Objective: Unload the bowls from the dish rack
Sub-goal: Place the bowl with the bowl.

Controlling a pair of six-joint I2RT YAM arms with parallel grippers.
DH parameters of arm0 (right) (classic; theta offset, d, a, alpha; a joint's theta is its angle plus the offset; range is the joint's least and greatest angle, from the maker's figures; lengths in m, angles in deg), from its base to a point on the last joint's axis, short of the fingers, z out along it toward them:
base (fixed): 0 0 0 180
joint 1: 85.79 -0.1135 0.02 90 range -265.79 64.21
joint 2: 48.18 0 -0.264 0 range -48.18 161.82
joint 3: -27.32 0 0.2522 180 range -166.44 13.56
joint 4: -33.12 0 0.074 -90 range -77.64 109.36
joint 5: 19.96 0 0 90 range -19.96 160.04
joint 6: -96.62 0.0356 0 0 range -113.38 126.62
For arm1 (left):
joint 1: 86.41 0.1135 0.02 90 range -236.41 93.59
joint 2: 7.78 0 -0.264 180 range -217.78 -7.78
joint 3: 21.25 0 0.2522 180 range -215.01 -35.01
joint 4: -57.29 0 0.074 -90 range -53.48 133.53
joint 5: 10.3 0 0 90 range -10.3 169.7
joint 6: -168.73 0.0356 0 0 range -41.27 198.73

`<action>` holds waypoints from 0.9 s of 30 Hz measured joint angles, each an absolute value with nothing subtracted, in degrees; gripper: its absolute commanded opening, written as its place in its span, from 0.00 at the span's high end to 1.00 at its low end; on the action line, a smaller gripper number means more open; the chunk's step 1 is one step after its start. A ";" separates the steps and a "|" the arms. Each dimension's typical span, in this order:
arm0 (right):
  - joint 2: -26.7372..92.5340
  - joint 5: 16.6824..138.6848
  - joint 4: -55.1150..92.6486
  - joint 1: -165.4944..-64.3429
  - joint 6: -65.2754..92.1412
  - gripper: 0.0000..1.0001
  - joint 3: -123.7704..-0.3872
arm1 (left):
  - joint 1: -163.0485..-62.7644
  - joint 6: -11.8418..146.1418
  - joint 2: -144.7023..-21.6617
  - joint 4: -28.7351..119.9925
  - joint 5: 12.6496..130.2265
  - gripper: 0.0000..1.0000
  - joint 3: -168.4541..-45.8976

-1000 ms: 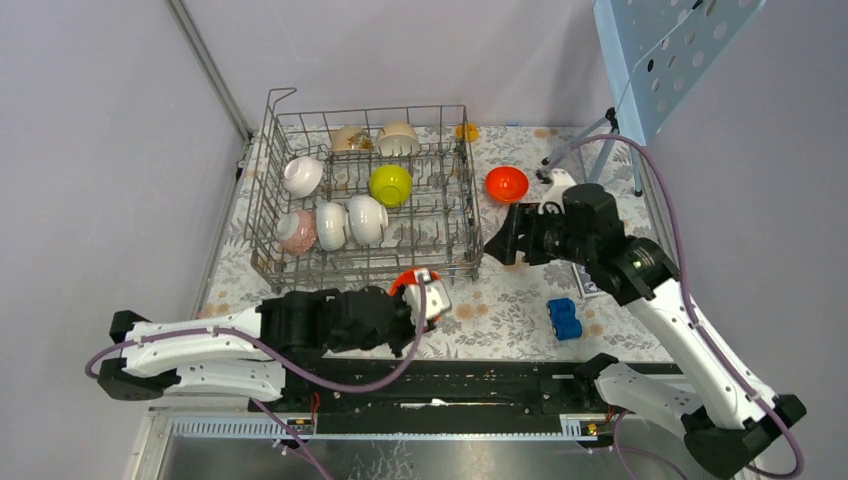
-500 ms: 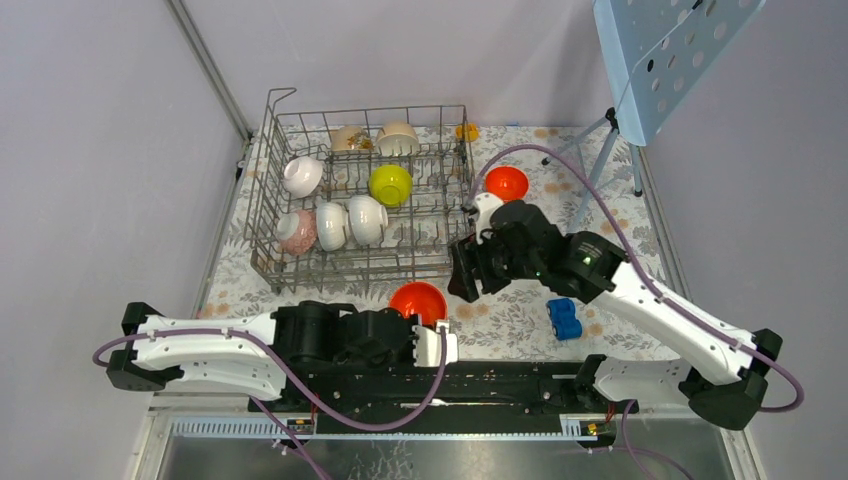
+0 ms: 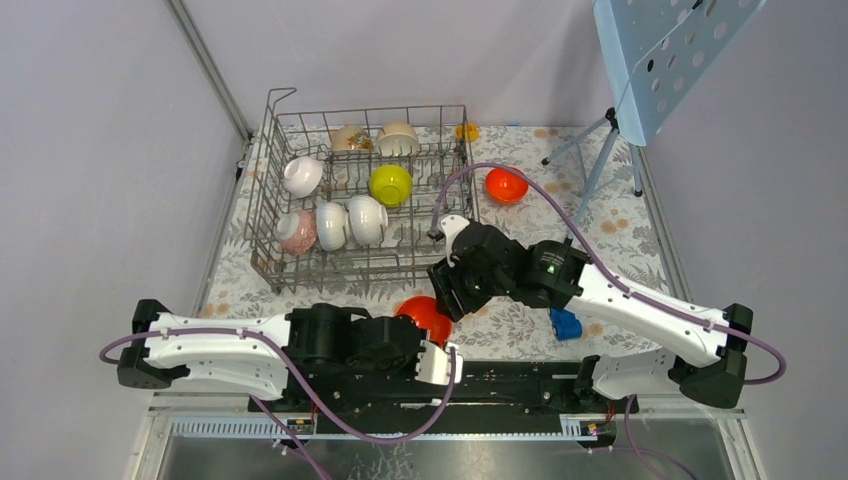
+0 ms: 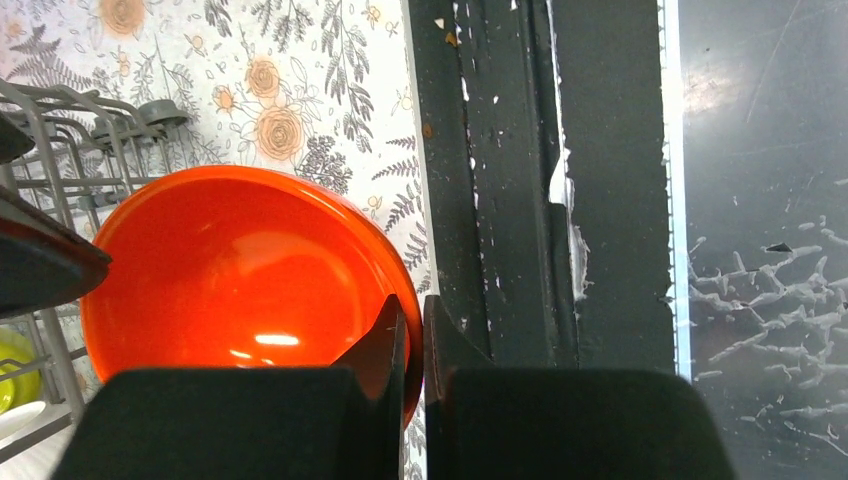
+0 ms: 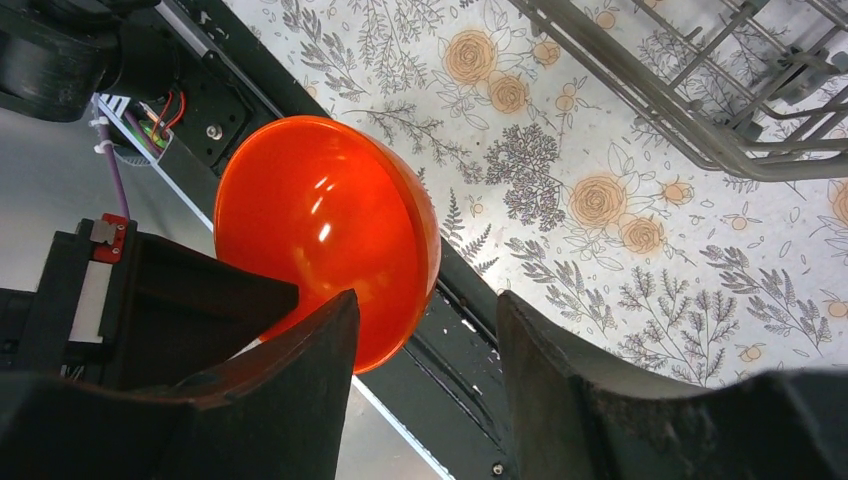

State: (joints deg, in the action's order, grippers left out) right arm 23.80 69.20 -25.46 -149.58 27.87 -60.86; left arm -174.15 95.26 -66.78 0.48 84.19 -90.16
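white arm shells (image 3: 205,345), black motor joints (image 3: 335,338), and purple cables (image 3: 480,166) looping loosely off each one.

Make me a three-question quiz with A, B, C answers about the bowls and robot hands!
1. How many bowls sit in the dish rack? A three B seven C ten
2. Where is the blue toy car? A inside a bowl B on the flowery table C on the left arm
3. What is the left hand doing? A pinching the orange bowl's rim B standing wide open C holding a white bowl
Answers: 1 B, seven show between the wires. 2 B, flowers show all around it. 3 A, it is shut on the rim.
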 measured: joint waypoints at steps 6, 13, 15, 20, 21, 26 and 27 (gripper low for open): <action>25.09 68.20 -25.48 -150.94 27.87 0.43 -60.83 | -174.26 95.44 -67.26 -0.70 83.86 1.00 -90.47; 26.97 67.58 -25.43 -152.79 27.92 0.51 -60.70 | -174.28 95.42 -67.26 -0.66 83.43 1.00 -90.95; 27.34 67.54 -25.35 -153.21 28.01 0.54 -60.51 | -174.33 95.37 -67.26 -0.66 83.32 1.00 -90.99; 27.91 67.52 -25.11 -153.87 28.20 0.61 -59.63 | -174.44 95.16 -67.24 -0.64 83.34 1.00 -90.99; 28.09 67.54 -25.06 -154.02 28.27 0.64 -59.44 | -174.48 95.00 -67.24 -0.55 83.34 1.00 -90.99; 28.61 67.06 -24.93 -154.39 28.53 0.83 -58.34 | -174.68 94.15 -67.19 -0.64 83.08 1.00 -90.93; 28.59 66.78 -24.73 -154.39 28.99 0.88 -58.19 | -174.74 93.91 -67.19 -0.53 83.08 1.00 -90.84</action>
